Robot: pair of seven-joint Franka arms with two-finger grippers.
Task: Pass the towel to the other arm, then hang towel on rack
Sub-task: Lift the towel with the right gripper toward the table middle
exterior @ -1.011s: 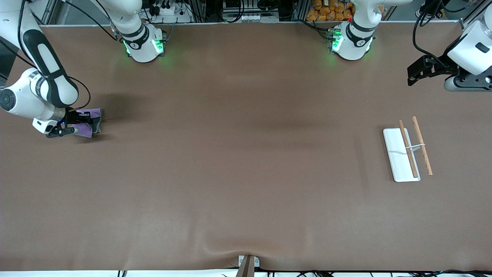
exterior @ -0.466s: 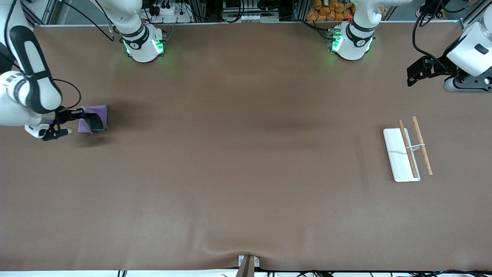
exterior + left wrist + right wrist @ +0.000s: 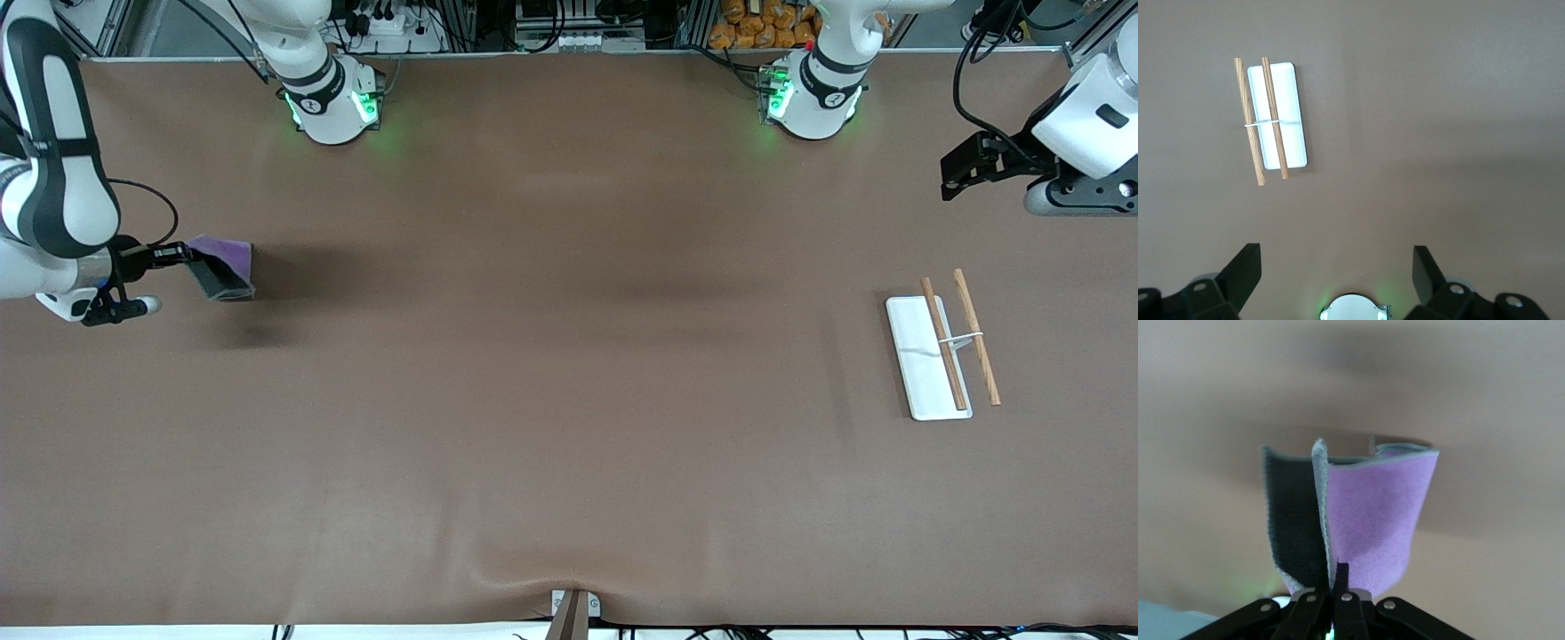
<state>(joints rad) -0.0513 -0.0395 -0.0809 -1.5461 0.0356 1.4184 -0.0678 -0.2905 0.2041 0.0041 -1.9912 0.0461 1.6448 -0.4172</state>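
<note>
My right gripper (image 3: 182, 255) is shut on the towel (image 3: 222, 267), a purple cloth with a dark grey underside, and holds it in the air over the right arm's end of the table. In the right wrist view the towel (image 3: 1358, 517) hangs folded from the gripper (image 3: 1335, 577). The rack (image 3: 944, 342), a white base with two wooden rods and a white crossbar, stands at the left arm's end of the table; it also shows in the left wrist view (image 3: 1271, 117). My left gripper (image 3: 965, 169) is open and empty, high over the table edge near the rack, and waits (image 3: 1335, 270).
The two arm bases (image 3: 333, 102) (image 3: 809, 98) stand along the table's edge farthest from the front camera. A small clamp (image 3: 573, 609) sits at the table edge nearest the camera. The brown table (image 3: 569, 356) is bare between towel and rack.
My right gripper has lifted the towel off the table and tilted; the towel now hangs free, dark underside showing. The left arm has not moved.
</note>
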